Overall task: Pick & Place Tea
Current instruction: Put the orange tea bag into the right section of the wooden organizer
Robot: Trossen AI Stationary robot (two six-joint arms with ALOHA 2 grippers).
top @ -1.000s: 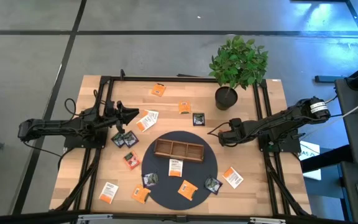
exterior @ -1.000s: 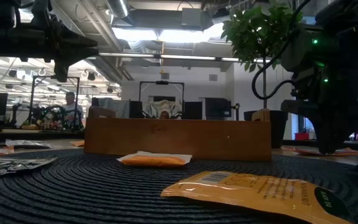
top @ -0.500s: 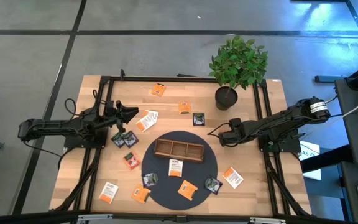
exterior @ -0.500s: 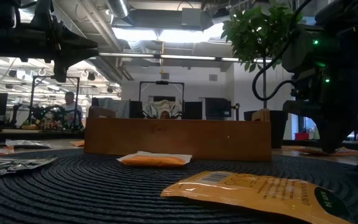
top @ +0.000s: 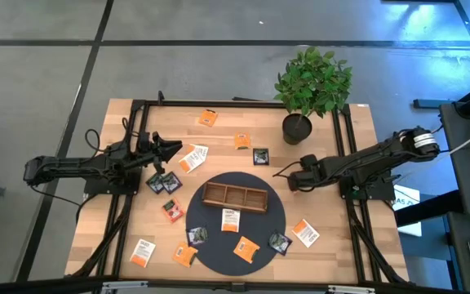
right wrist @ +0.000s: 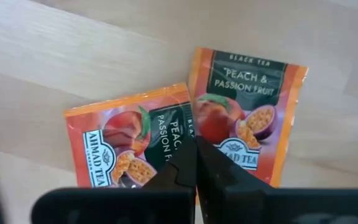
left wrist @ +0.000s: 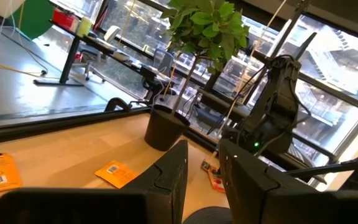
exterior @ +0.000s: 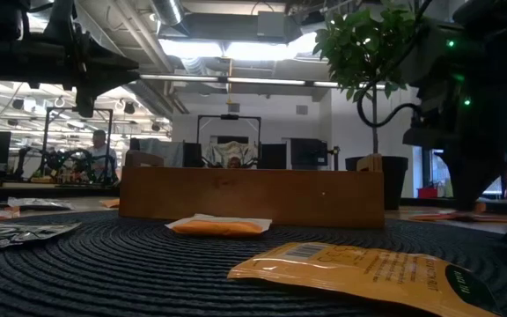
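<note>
Wooden table [right wrist: 73, 50]: right fingers [right wrist: 196, 163] closed, above two peach tea sachets [right wrist: 132, 137].

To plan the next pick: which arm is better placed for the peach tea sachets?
Right. The right gripper, shut, is just above the two peach sachets; the left gripper hangs open far from them.

flat tea sachets [top: 230, 220] scattered over table [top: 357, 253] and mat [top: 269, 222]

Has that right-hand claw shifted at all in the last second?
Yes, slightly. The right gripper has risen a little, staying beside the wooden tray.
</note>
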